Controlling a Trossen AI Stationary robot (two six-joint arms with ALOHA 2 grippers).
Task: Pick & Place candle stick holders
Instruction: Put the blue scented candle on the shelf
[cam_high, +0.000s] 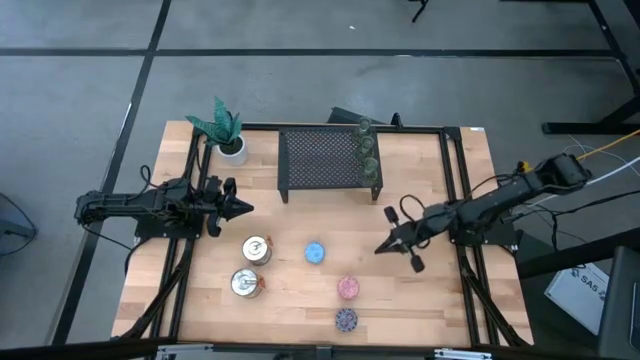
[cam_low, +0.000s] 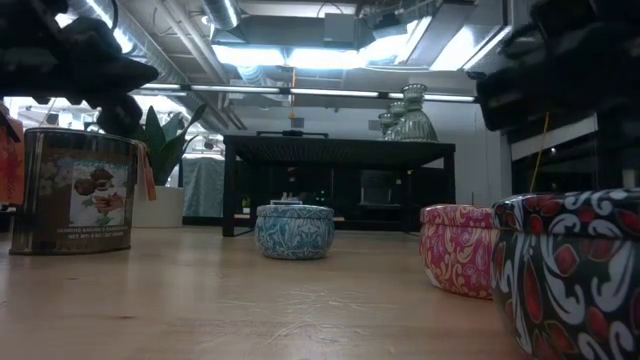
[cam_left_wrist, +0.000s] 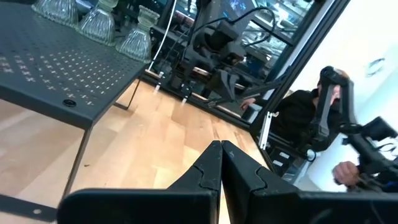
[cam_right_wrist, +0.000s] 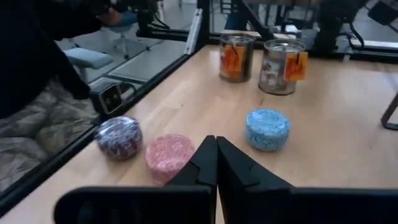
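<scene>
On the wooden table stand two silvery holders with orange marks, a blue one, a pink one and a purple one. Three green glassy holders stand on the right edge of the black mesh rack. My left gripper is shut and level at the table's left, empty. My right gripper is shut and empty, hanging right of the blue holder and beyond the pink one, tilted slightly down.
A white pot with a green plant stands at the far left corner beside the rack. Black frame rails run along the table's sides. A seated person shows beyond the table's near edge. Bare wood lies between the rack and the holders.
</scene>
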